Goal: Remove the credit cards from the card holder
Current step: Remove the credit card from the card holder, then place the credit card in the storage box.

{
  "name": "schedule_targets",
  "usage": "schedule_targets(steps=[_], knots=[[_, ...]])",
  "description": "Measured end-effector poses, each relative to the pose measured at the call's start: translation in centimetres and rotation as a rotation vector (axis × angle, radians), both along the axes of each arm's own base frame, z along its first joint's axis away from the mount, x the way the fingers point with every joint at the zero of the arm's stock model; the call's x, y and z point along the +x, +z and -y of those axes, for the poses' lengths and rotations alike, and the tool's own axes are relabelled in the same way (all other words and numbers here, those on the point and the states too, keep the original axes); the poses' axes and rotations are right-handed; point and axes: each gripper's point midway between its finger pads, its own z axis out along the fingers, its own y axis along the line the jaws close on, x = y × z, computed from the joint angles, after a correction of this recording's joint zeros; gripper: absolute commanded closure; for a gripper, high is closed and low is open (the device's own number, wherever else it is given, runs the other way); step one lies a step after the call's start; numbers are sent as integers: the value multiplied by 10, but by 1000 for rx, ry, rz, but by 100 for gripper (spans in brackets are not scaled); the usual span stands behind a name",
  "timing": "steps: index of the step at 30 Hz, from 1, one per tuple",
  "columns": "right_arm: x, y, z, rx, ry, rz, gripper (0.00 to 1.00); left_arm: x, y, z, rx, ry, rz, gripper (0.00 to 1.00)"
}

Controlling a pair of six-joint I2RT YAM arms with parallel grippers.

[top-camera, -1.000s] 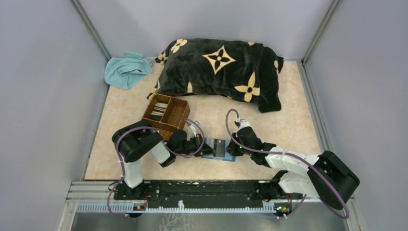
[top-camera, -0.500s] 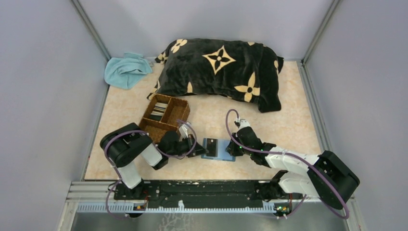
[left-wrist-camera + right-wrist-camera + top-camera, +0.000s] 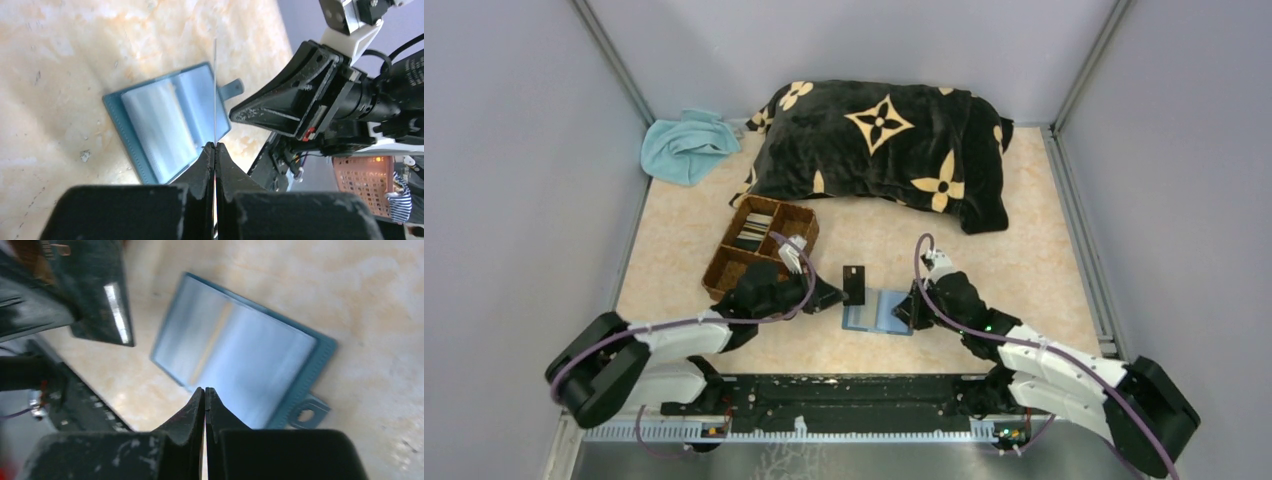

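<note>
Holding: the left gripper (image 3: 215,150) has its jaws pinched tight on a dark card (image 3: 854,284), gripping it by the left edge.
Card attitude: roughly level, broad face up, above the surface (image 3: 1024,260). The left wrist view shows it edge-on, as only a thin line rising from the fingertips.
Card place: off the far-left corner of the card holder (image 3: 879,312), lifted and apart from it.
Card holder: teal and spread open flat on the surface, with its pale blue-grey insides facing up. Its small clasp tab sticks out on the right side.
Right gripper (image 3: 205,392): jaws closed together with nothing between them — the tips are at the card holder's right edge, near the tab. The views do not show whether they press on it.
Tray (image 3: 729,268): brown and woven, to the left of and beyond the card holder, just behind the left gripper.
Cards (image 3: 752,232): several stand stacked in one of the tray's far compartments. Their colours are a mix of pale and dark.
Pillow (image 3: 884,140): black with tan flower shapes — well beyond the card holder, against the back wall.
Cloth (image 3: 686,145): light teal and crumpled, in the far-left corner, well apart from the card holder.
</note>
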Motion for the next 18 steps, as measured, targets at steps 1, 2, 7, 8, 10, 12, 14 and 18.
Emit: schedule_targets(steps=[1, 2, 7, 8, 10, 12, 14, 18], knots=[[-1, 9, -3, 32, 15, 24, 90, 1, 9, -2, -5, 9, 21, 100], [-1, 22, -7, 76, 33, 59, 79, 1, 19, -3, -15, 14, 41, 100], [-7, 74, -30, 254, 145, 180, 46, 2, 60, -10, -72, 35, 128, 100], [-10, 79, -33, 274, 173, 186, 45, 1, 64, -10, -80, 34, 135, 100], [-15, 85, -41, 301, 222, 184, 43, -2, 70, -11, -92, 23, 141, 100], [-18, 93, -48, 334, 267, 187, 40, -7, 72, -9, -104, 1, 136, 100], [-20, 101, -53, 364, 293, 201, 38, -12, 74, -7, -117, -22, 124, 100], [-23, 116, -57, 411, 327, 243, 37, -19, 79, -5, -143, -59, 108, 100]])
